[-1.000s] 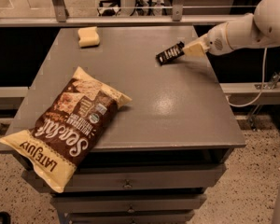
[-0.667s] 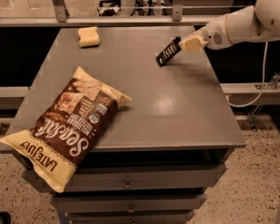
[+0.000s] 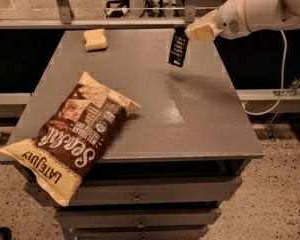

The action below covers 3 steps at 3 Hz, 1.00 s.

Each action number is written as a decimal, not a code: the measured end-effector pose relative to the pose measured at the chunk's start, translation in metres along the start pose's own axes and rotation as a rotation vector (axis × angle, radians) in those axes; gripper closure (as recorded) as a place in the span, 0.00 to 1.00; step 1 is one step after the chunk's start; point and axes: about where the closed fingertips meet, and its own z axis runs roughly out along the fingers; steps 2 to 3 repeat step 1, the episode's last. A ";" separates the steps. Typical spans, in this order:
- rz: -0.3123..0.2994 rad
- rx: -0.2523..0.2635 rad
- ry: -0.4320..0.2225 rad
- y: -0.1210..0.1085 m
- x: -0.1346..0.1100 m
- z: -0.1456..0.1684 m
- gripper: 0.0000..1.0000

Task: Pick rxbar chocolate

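Brown-and-yellow chip bag overhanging grey table front-left corner, pale sponge far-left; drawers beneath

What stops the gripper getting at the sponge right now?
Reach, probably yes: bare table lies between the sponge and the gripper at the far-right corner. Grasping, no: it is shut on the rxbar chocolate.

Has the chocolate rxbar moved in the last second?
Yes. The gripper has lifted the rxbar chocolate off the table; it now hangs upright, in view level with the sponge.

Tool w/ rxbar chocolate above far-right tabletop; chip bag blocks front-left.
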 end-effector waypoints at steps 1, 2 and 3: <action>0.000 0.000 0.000 0.000 0.000 0.000 1.00; 0.000 0.000 0.000 0.000 0.000 0.000 1.00; 0.000 0.000 0.000 0.000 0.000 0.000 1.00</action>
